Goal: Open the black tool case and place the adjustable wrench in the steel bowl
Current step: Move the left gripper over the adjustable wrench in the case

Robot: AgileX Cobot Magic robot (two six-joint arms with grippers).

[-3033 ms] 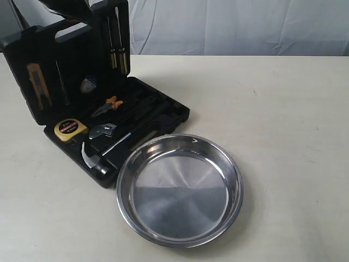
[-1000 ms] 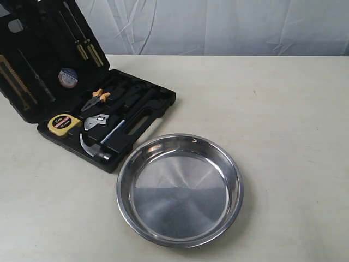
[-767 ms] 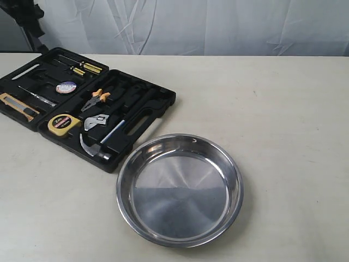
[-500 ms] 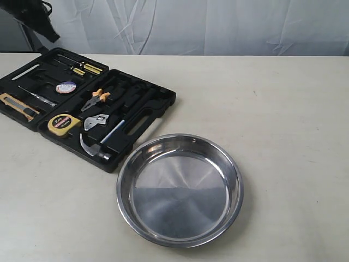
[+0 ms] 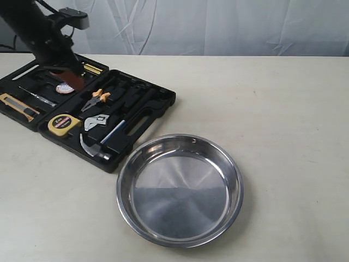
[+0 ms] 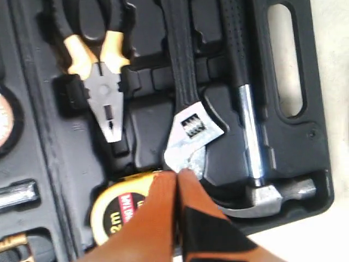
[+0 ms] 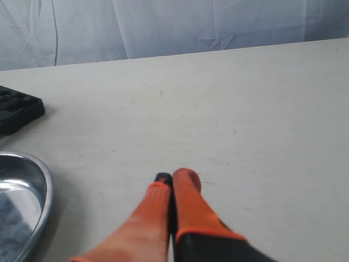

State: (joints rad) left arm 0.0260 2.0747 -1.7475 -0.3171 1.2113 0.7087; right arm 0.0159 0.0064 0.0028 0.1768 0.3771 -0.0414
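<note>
The black tool case [image 5: 155,106] lies open and flat at the table's left, both halves showing tools. The adjustable wrench [image 5: 98,121] rests in its recess between the pliers and the hammer; in the left wrist view its silver head [image 6: 192,136] is just beyond my fingertips. My left gripper [image 5: 72,83] [image 6: 177,173] hangs shut and empty above the case, over its far part. The steel bowl [image 5: 180,188] stands empty beside the case's near corner. My right gripper [image 7: 174,177] is shut and empty over bare table, outside the exterior view.
In the case lie orange-handled pliers [image 6: 103,82], a claw hammer [image 6: 253,164], a yellow tape measure [image 5: 64,124], screwdrivers and a knife. The bowl's rim [image 7: 38,185] and a case corner [image 7: 19,112] show in the right wrist view. A white curtain backs the table.
The case lid dropped from upright to flat on the table. My left arm then came back in over the open case with its gripper shut.
</note>
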